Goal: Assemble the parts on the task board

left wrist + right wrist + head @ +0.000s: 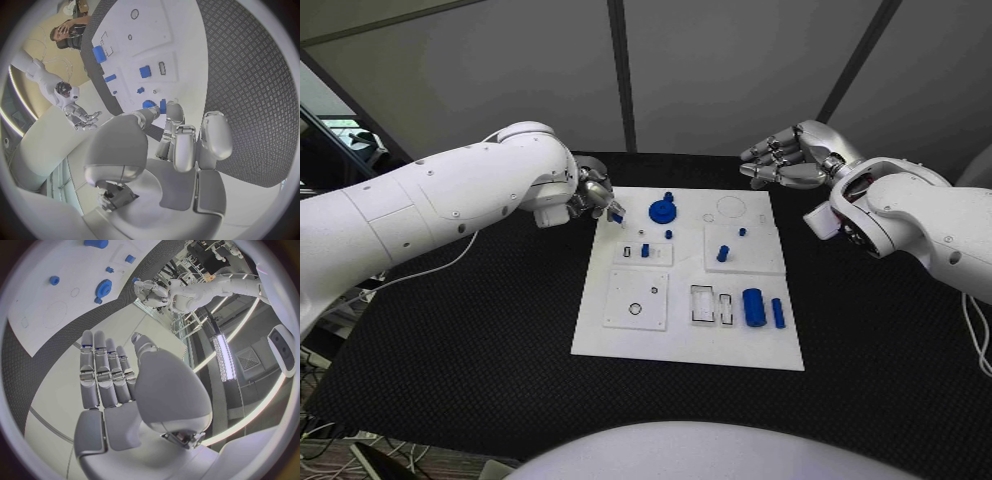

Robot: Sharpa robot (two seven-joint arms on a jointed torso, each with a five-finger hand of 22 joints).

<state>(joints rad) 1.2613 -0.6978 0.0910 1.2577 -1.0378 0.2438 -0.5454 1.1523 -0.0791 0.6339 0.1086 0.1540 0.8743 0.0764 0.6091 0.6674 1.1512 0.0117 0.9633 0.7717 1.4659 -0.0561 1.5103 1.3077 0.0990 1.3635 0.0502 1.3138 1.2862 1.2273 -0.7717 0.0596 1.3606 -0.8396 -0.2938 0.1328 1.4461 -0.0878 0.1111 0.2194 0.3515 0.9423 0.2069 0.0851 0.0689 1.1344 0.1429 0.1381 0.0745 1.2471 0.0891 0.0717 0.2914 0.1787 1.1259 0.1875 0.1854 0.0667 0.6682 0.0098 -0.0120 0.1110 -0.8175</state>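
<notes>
A white task board [687,345] lies in the middle of a black tabletop [459,330], with a robot arm reaching in from each side.

The left hand [596,195] hovers at the board's far left corner. Its fingers are drawn together, and a small blue part [163,106] sits right at their tips. It looks pinched there, but I cannot tell for certain whether it is gripped or only touched. Just beside those fingertips stands a blue gear [664,210] on the board.

The right hand [788,160] hangs off the board, beyond its far right corner, well apart from every part. Its fingers are straight and side by side, and it holds nothing.

Progress seems early. Near the right hand's side of the board, a blue cylinder [753,307] and a slimmer blue bar [777,313] lie loose, next to two empty rectangular slots [714,304]. A round hole [635,309] on the left hand's side is also empty. Several small blue pegs [723,253] stand in the middle area; whether they are fully seated is too small to tell. By my judgement the gear is placed, and most of the fitting is left.
</notes>
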